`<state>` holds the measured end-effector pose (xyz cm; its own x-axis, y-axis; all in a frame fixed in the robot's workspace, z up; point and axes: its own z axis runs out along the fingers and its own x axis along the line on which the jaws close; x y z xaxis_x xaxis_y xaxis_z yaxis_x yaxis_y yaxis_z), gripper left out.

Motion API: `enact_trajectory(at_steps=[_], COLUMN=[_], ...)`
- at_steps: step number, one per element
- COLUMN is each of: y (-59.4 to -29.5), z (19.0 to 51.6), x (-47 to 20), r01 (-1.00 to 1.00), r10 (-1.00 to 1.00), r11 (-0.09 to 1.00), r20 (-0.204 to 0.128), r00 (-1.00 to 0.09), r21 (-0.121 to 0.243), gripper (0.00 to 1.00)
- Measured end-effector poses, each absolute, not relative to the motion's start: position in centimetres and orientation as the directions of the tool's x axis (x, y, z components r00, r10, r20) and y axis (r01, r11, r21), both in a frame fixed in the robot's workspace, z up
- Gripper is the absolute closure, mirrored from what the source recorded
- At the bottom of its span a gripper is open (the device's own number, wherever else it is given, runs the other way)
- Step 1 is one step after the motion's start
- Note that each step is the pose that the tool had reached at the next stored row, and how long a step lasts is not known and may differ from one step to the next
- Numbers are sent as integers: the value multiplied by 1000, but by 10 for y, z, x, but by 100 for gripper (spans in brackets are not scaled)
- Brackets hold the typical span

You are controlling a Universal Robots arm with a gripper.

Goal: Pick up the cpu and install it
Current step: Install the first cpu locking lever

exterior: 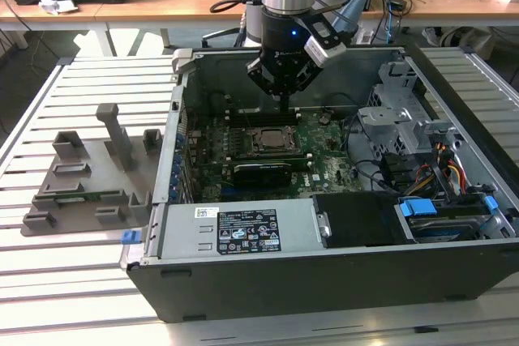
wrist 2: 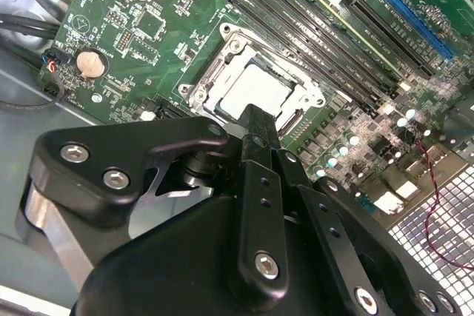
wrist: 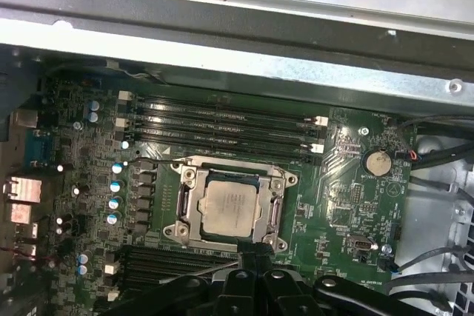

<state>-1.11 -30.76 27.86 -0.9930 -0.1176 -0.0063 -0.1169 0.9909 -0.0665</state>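
The cpu point(exterior: 272, 140) is a silvery square chip lying flat inside the metal socket frame point(wrist: 182, 205) on the green motherboard point(exterior: 324, 164) of the open computer case. In both wrist views the cpu point(wrist 2: 255, 90) point(wrist: 232, 209) lies level in the frame, with nothing on top of it. My gripper point(exterior: 284, 108) hangs above the board, a little behind the socket. Its black fingers are together, and the tip point(wrist 2: 255, 120) point(wrist: 252, 251) is close to the socket's edge with nothing held.
Black memory slots point(wrist: 222, 120) run beside the socket. The case's walls point(exterior: 174, 131), a drive cage point(exterior: 397, 111) with cables and the power supply point(exterior: 235, 232) ring the board. A grey fixture tray point(exterior: 85, 180) lies on the slatted table at the exterior view's left.
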Motion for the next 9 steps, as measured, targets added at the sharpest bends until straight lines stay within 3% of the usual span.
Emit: enact_trajectory(at_steps=[9], y=[-308], z=[279], x=[-26], r01=[-117], r10=[-118], r11=[991], r20=[-7], r00=[-993], r21=[-67], gripper=[89])
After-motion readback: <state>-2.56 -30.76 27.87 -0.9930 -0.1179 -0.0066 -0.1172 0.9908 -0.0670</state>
